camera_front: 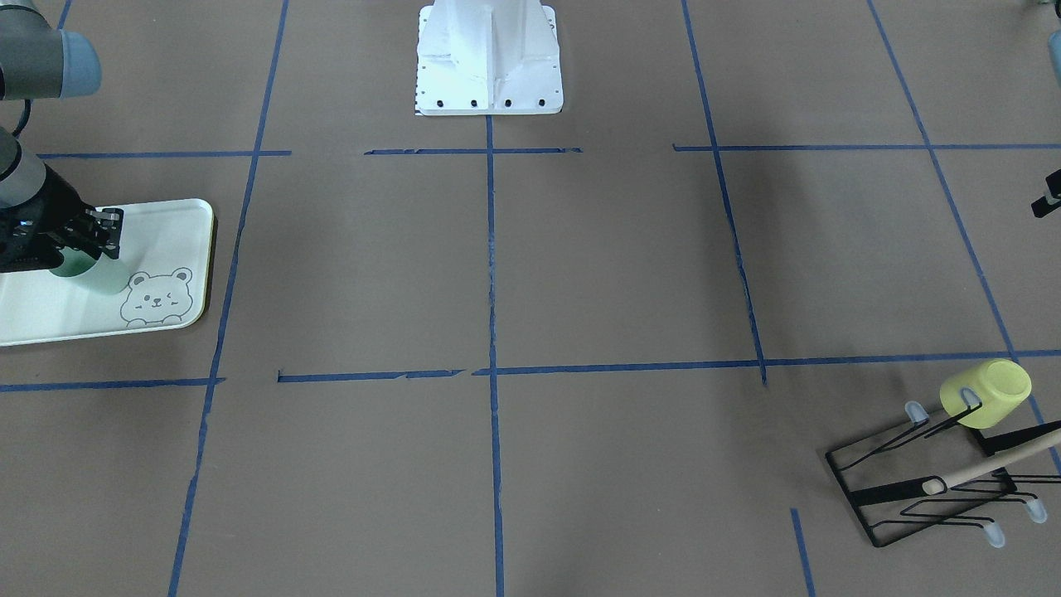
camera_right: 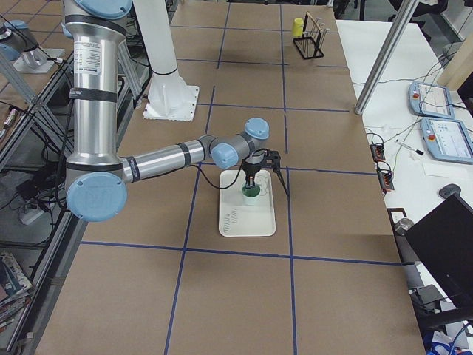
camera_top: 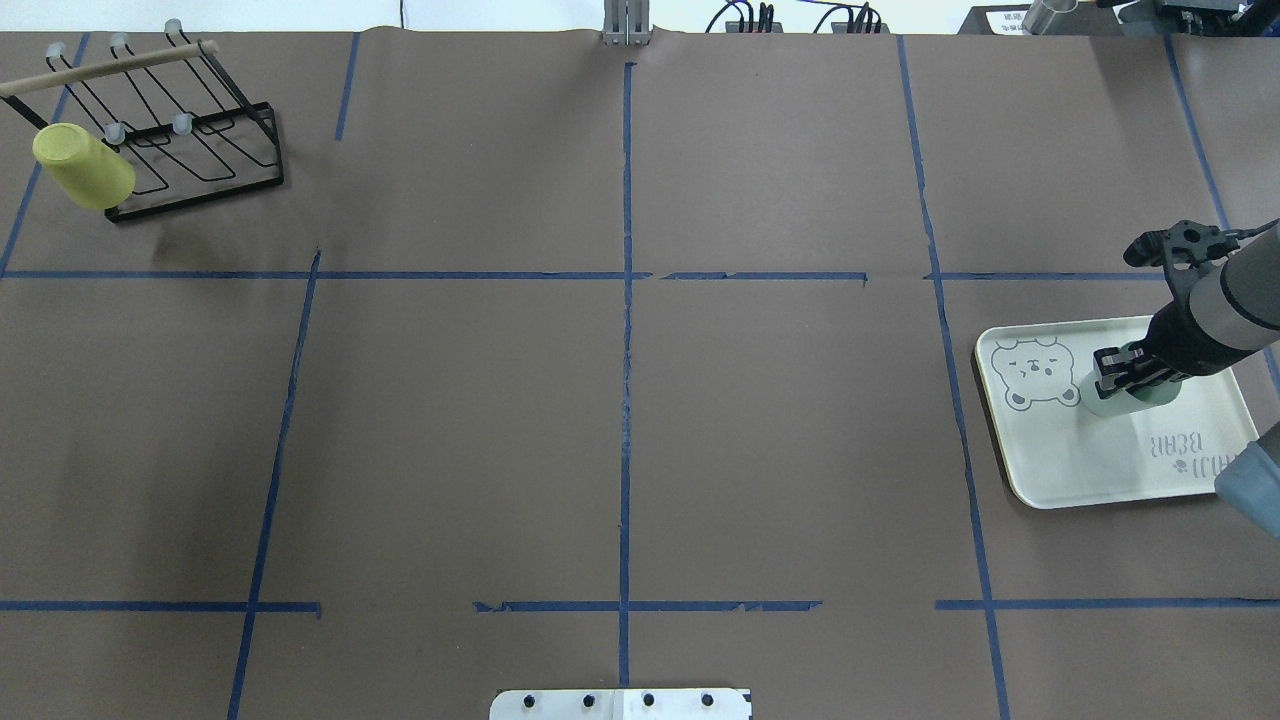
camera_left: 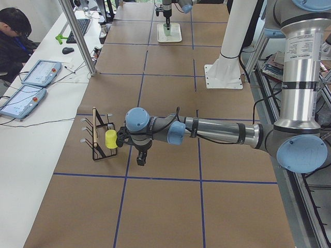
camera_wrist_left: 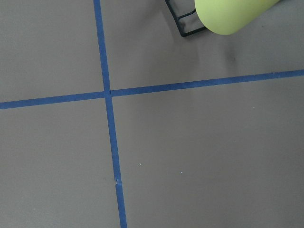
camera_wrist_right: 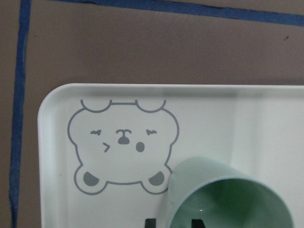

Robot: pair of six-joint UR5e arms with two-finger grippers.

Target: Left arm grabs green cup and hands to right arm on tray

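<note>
The green cup (camera_front: 89,275) stands mouth up on the tray (camera_front: 170,228), next to the grey bear drawing. My right gripper (camera_front: 98,236) is over the cup with its fingers opening at the rim. The overhead view shows the same: right gripper (camera_top: 1122,368), cup (camera_top: 1118,400), tray (camera_top: 1090,470). The right wrist view shows the cup's open mouth (camera_wrist_right: 230,199) and the bear; two fingertips show at the bottom edge. My left gripper (camera_left: 140,160) hangs over bare table near the rack, far from the tray. It is open.
A yellow-green cup (camera_front: 986,394) hangs on a black wire rack (camera_front: 928,497) at the far corner on my left side; it also shows in the left wrist view (camera_wrist_left: 232,14). The white robot base (camera_front: 489,58) stands at mid-table. Blue tape lines cross the brown surface.
</note>
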